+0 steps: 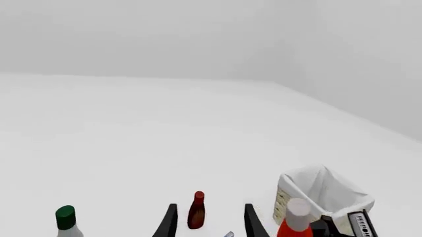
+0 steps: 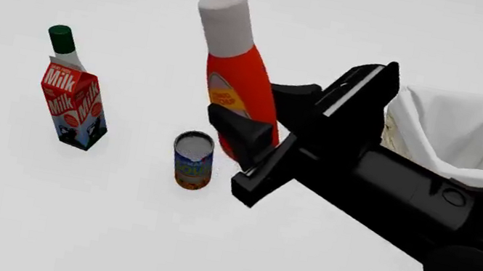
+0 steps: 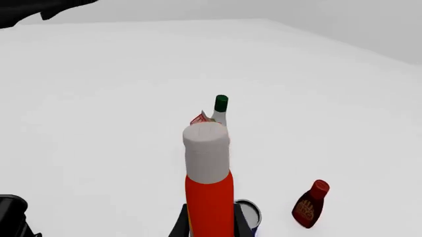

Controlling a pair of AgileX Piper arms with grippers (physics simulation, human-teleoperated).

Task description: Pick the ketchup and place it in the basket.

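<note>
The ketchup (image 2: 241,88), a bright red bottle with a white cap and orange-yellow label, stands upright between my right gripper's fingers. My right gripper (image 2: 262,115) is shut on its lower body; the right wrist view shows the ketchup (image 3: 209,197) with a finger on each side. The basket (image 2: 463,132), wicker with white cloth lining, sits to the right, partly behind my right arm. It also shows in the left wrist view (image 1: 324,191), with the ketchup's cap (image 1: 298,209) in front of it. My left gripper (image 1: 211,224) is open and empty, out of the front view.
A milk carton (image 2: 72,107) stands at the left with a green-capped bottle (image 2: 63,41) behind it. A small can (image 2: 192,160) stands just left of the ketchup. A slim dark-red bottle (image 3: 310,203) stands farther out on the white table, seen between my left fingers (image 1: 196,211).
</note>
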